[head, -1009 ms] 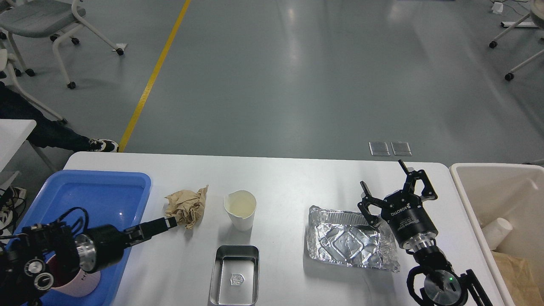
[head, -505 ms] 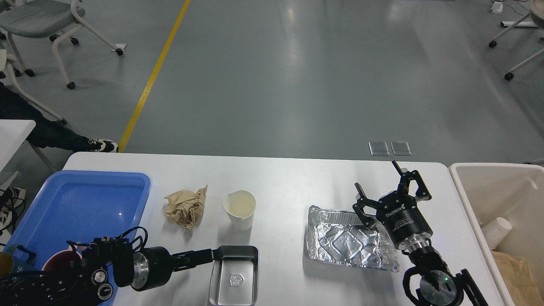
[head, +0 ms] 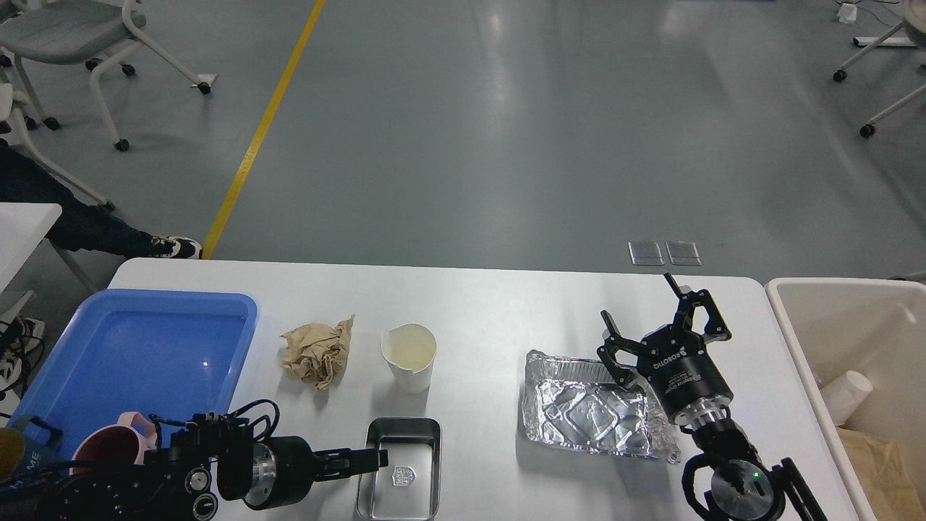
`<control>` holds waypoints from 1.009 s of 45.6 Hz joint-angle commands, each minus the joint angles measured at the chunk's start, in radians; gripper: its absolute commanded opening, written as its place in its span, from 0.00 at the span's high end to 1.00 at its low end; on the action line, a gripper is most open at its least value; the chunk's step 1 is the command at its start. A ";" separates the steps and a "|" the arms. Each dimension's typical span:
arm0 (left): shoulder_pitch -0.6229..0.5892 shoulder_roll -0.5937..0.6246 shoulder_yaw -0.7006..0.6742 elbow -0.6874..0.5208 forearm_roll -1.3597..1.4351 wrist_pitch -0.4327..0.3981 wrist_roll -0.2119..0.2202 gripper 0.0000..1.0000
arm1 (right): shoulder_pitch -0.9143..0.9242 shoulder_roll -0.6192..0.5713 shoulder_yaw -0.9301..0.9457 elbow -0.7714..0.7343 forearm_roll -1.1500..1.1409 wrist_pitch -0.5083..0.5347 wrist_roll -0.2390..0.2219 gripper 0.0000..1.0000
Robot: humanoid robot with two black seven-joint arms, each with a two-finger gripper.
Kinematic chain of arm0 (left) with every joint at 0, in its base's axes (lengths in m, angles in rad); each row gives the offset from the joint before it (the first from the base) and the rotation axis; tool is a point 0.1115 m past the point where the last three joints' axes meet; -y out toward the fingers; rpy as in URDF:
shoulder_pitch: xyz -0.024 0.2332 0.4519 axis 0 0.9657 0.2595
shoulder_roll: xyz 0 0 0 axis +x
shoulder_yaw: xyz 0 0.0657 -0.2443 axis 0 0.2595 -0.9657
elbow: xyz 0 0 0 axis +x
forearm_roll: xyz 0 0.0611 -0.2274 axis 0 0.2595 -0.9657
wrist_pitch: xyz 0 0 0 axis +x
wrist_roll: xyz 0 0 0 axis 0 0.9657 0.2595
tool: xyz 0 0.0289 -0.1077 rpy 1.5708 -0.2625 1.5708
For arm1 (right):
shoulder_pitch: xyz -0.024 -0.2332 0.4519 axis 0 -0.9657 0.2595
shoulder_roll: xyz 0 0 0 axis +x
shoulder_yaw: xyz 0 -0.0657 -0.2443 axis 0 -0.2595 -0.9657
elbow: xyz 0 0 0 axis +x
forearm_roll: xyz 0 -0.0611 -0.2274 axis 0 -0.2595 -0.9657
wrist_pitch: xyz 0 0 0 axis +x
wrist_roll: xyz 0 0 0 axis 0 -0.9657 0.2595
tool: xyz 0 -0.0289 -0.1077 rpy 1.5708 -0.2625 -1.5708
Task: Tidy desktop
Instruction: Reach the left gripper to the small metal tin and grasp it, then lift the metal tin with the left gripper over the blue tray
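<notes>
The left claw (head: 372, 457) is reaching in low over the near-left rim of a small rectangular steel tray (head: 400, 468) on the white tabletop (head: 492, 304); the tray is lying directly ahead of its tip, long axis running near to far, and this arm is much the nearer. Its fingers are partly open and closing on the rim, though whether they are touching the rim is unclear. The right claw (head: 647, 324) is hovering with fingers spread wide, empty, at the far-right corner of a crumpled foil tray (head: 589, 414).
</notes>
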 commanded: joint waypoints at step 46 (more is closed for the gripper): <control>-0.216 0.147 0.101 -0.121 -0.031 -0.075 -0.076 1.00 | 0.000 0.000 0.003 0.003 0.000 -0.009 0.000 0.00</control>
